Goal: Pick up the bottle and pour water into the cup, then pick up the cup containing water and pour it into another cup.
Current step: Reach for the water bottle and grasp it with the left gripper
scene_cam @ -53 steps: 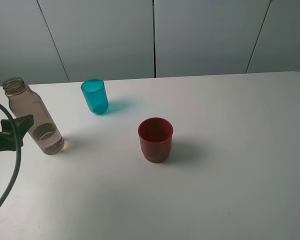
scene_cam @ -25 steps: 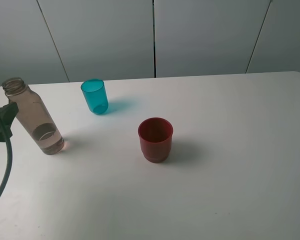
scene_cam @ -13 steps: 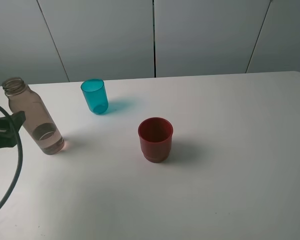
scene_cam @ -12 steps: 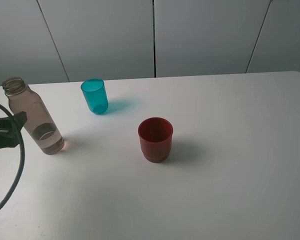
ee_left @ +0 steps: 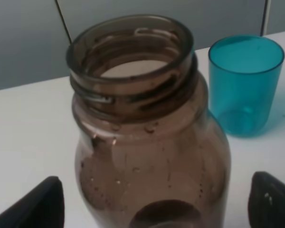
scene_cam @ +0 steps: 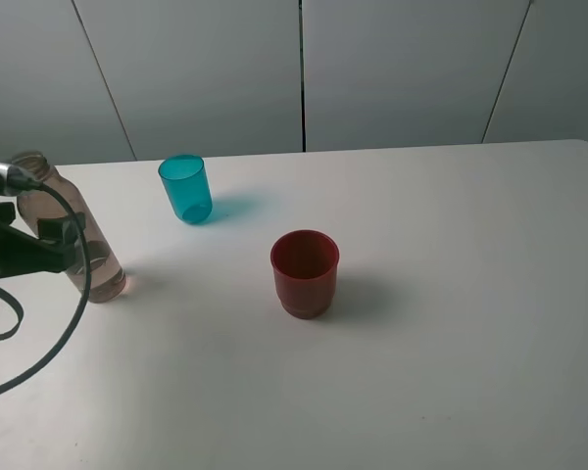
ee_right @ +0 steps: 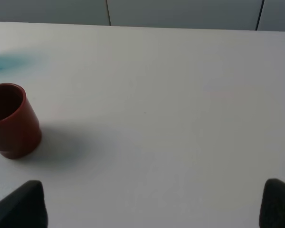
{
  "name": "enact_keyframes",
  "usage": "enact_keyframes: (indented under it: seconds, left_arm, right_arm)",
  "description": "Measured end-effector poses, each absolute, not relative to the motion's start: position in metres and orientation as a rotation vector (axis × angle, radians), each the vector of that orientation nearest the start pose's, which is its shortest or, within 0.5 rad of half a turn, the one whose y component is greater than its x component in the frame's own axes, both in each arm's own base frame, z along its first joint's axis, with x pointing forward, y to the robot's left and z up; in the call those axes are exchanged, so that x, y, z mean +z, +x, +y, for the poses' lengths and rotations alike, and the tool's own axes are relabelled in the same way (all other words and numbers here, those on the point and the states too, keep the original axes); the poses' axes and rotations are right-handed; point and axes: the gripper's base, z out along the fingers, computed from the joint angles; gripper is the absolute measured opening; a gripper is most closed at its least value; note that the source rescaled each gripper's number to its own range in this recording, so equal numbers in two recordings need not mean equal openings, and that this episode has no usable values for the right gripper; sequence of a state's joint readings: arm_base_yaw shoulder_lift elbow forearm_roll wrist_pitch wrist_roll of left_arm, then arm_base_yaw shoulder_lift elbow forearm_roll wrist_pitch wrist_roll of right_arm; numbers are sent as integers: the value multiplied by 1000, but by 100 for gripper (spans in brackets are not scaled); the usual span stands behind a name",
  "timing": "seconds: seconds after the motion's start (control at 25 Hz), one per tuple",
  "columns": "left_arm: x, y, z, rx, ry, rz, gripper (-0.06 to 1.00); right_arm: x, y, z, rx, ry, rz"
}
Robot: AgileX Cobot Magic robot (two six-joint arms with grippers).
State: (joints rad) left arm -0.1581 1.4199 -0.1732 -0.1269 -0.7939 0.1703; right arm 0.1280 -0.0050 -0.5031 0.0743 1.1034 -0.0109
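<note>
The white desk holds three things, all standing upright. The bottle is by the left edge with a little water at its bottom. The red cup is near the middle. The teal cup is close to the far edge, toward the far-left corner. Both cups look empty.

The step in hand looks like the first one, taking hold of the bottle. The left gripper has its jaws spread wide, one on each side of the bottle's body. The wrist view shows a narrow gap on both sides, so nothing is clamped yet.

The next move probably calls for closing squarely on the body, lifting, then carrying the neck over the teal cup.

The right gripper hangs over bare desk with jaws wide apart, holding nothing.
</note>
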Motion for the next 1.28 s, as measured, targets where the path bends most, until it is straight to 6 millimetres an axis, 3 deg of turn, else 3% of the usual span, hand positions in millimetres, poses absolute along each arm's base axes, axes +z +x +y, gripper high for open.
enact_keyframes:
  seconds: [1.12,1.16,1.2,1.24,1.28]
  left_arm:
    - [106,244,-34,13,211,1953,94]
    - [106,246,-35,1,206,1947,90]
    - [108,248,-35,-11,195,1938,80]
    - [108,250,-36,-19,187,1933,56]
    - [108,250,-36,-29,176,1928,22]
  right_arm:
    - [275,-9,5,161,-150,2075]
    - [275,-9,5,161,-150,2075]
    - [275,-9,5,161,-150,2075]
    - [275,-9,5,161,-150,2075]
    - [275,-9,5,161,-150,2075]
